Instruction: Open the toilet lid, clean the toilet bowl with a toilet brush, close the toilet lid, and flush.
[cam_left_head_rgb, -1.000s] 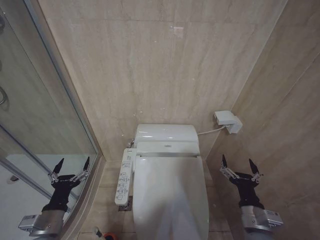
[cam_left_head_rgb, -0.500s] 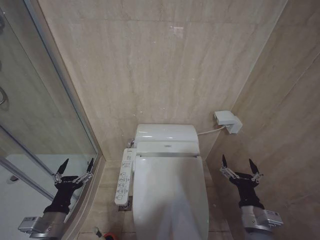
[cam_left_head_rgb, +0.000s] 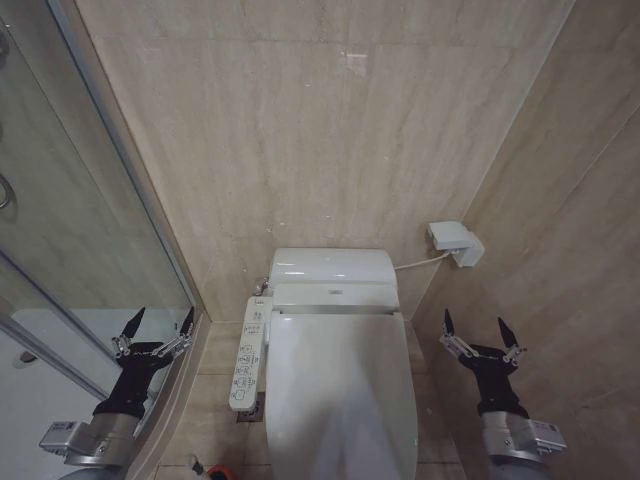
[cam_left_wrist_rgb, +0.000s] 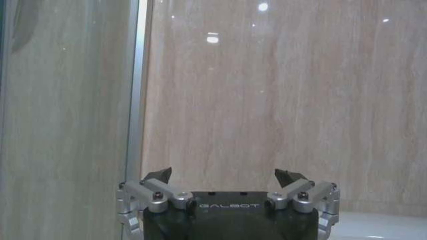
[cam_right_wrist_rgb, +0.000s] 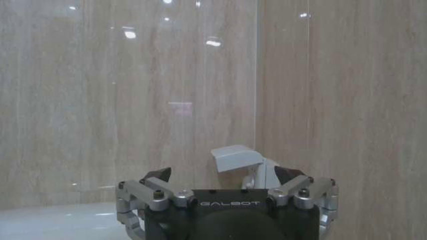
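Observation:
The toilet lid (cam_left_head_rgb: 342, 390) lies shut over the toilet at the lower middle of the head view, so the toilet bowl is hidden under it. My left gripper (cam_left_head_rgb: 163, 318) hangs open to the left of the toilet, by the shower frame, apart from the lid. It is also open in the left wrist view (cam_left_wrist_rgb: 223, 175), facing the wall with nothing between its fingers. To the right of the toilet my right gripper (cam_left_head_rgb: 474, 325) is open and empty, as the right wrist view (cam_right_wrist_rgb: 223, 175) shows too. A small dark and white end at the bottom edge looks like the toilet brush (cam_left_head_rgb: 193, 464).
A long white button panel (cam_left_head_rgb: 249, 352) runs along the toilet's left side, and the tank (cam_left_head_rgb: 333, 268) stands against the back wall. A white wall box (cam_left_head_rgb: 455, 243) with a cable sits at the right corner. The glass shower screen (cam_left_head_rgb: 60, 200) closes off the left.
My left gripper has shifted a little to the right, toward the toilet, still open. The right arm has not moved.

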